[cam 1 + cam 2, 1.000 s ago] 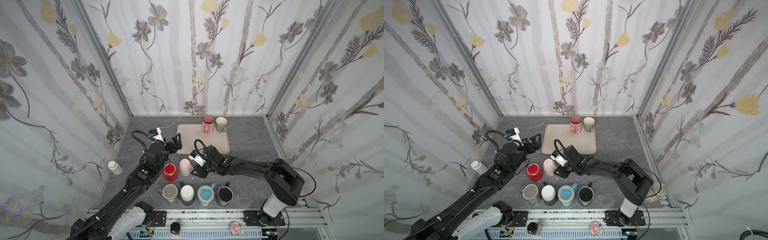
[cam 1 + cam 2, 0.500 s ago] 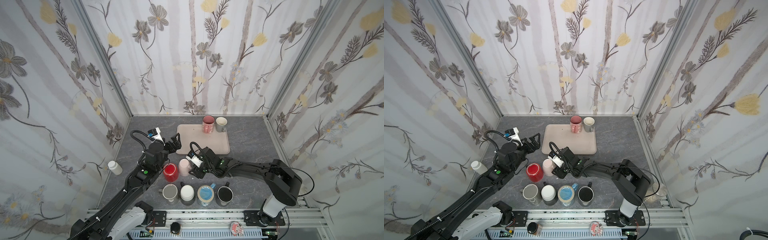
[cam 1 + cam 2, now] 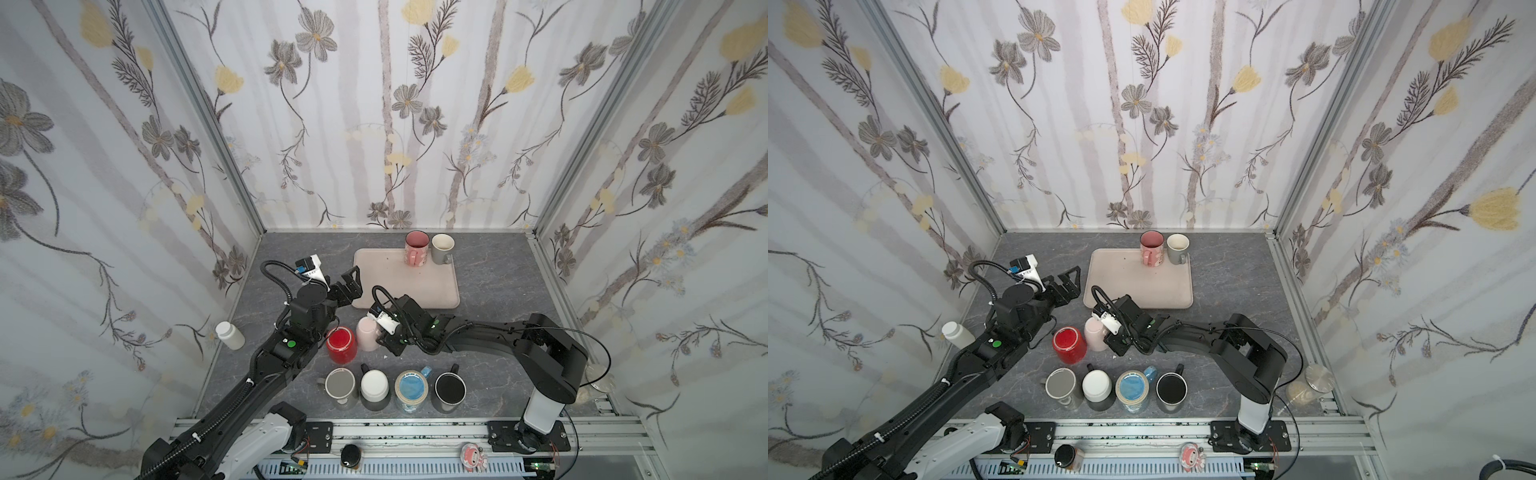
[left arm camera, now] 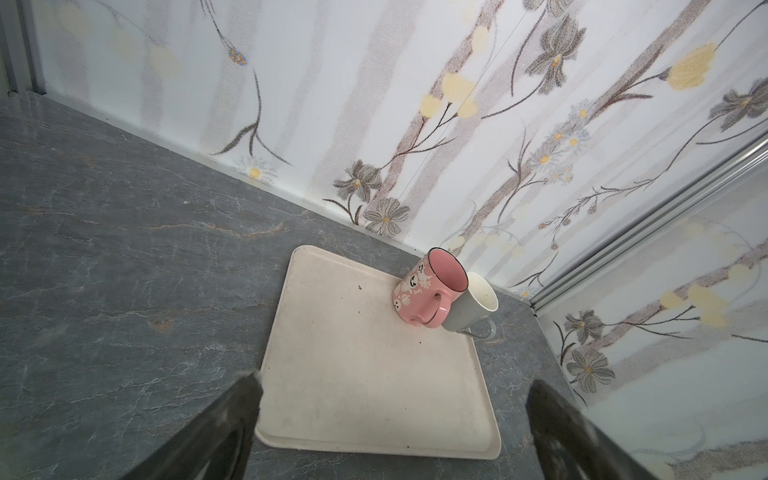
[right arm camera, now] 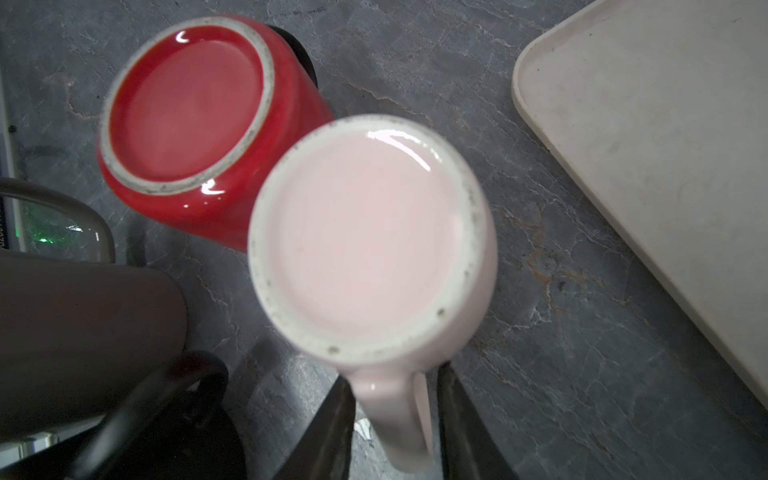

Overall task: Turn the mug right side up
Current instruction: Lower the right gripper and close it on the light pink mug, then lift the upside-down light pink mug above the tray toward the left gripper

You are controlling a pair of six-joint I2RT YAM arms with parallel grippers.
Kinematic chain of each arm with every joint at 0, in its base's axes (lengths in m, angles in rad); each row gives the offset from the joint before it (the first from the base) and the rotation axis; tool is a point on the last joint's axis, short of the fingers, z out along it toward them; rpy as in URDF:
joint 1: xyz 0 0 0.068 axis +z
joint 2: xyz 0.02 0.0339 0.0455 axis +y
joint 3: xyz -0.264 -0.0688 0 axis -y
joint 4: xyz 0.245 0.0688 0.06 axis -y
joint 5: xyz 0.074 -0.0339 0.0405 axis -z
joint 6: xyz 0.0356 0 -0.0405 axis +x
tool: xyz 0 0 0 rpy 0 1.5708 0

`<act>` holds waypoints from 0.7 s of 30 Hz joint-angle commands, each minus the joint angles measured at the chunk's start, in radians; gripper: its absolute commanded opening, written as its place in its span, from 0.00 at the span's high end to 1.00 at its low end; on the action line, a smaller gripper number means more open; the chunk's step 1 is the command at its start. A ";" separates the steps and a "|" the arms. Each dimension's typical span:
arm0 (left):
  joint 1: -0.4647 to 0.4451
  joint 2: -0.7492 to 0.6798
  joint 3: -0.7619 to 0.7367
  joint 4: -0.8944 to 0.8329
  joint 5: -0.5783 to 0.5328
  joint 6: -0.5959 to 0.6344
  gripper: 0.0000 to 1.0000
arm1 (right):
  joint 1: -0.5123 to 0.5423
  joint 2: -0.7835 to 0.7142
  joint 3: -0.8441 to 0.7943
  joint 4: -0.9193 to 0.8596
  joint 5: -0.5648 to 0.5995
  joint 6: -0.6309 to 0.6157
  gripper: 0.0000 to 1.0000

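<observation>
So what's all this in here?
Base-up mugs: two, red mug and pale pink mug, side by side mid-table.
Front-row mugs: four, grey mug, white-topped mug, blue mug, black mug, near edge.
Tray: one, beige, back of table.
Tray mugs: two, patterned pink mug and cream-lined grey mug, upright, far corner.
Bottle: one, white, by left wall.
Jar: one, clear, front right corner.
Left gripper: one, black, open, at tray's left edge.
Right gripper: one, black, astride pale pink mug's handle.

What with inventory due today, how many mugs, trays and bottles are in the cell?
Mugs: 8
Tray: 1
Bottle: 1
Total: 10
</observation>
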 commanded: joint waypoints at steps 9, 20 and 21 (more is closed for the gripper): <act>0.004 0.000 0.006 0.004 0.019 -0.006 0.00 | 0.007 -0.012 -0.009 0.013 0.093 -0.026 0.95; 0.003 0.016 0.011 0.050 0.076 -0.015 0.00 | -0.029 -0.164 -0.111 0.103 0.127 0.043 1.00; 0.004 0.019 0.009 0.058 0.084 -0.017 0.00 | -0.038 -0.181 -0.120 0.114 0.123 0.050 1.00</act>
